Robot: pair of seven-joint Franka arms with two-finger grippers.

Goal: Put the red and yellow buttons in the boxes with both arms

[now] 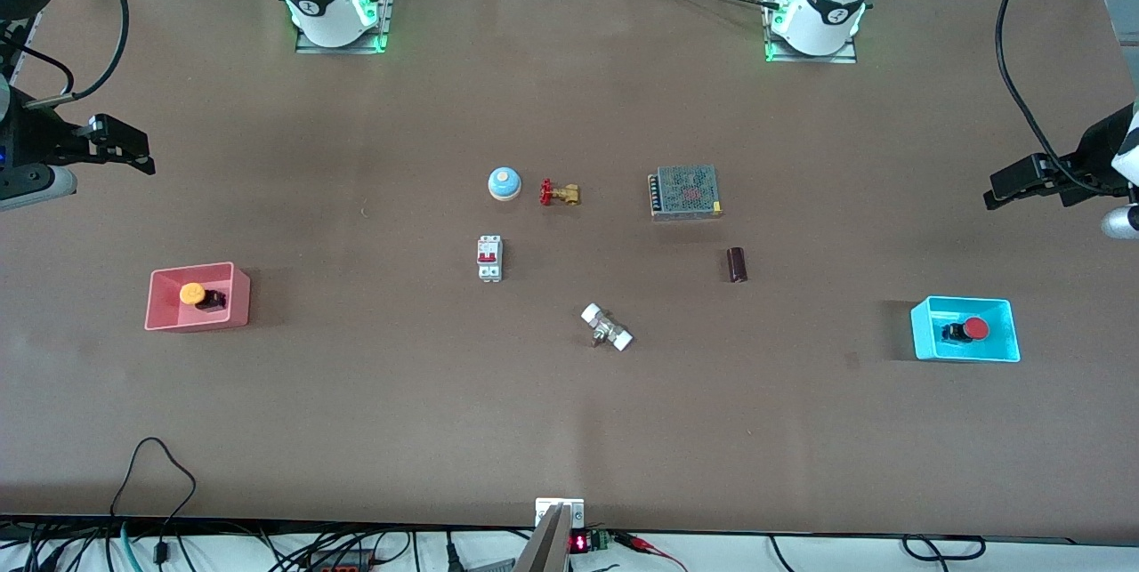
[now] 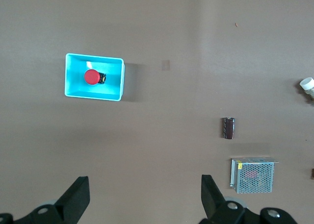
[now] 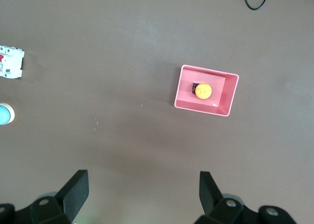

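The yellow button (image 1: pixel 197 294) lies in the pink-red box (image 1: pixel 197 297) toward the right arm's end of the table; both show in the right wrist view, button (image 3: pixel 202 90) in box (image 3: pixel 230 94). The red button (image 1: pixel 972 330) lies in the cyan box (image 1: pixel 965 329) toward the left arm's end; both show in the left wrist view, button (image 2: pixel 92 77) in box (image 2: pixel 115 79). My left gripper (image 1: pixel 1010 187) (image 2: pixel 145 197) is open and empty, high over bare table beside the cyan box. My right gripper (image 1: pixel 129 149) (image 3: pixel 143 193) is open and empty, high over bare table beside the pink-red box.
In the table's middle stand a blue-and-white bell (image 1: pixel 504 183), a brass valve with a red handle (image 1: pixel 560 193), a white circuit breaker (image 1: pixel 489 258), a white-capped metal fitting (image 1: pixel 607 328), a meshed power supply (image 1: pixel 684 192) and a dark cylinder (image 1: pixel 736 264).
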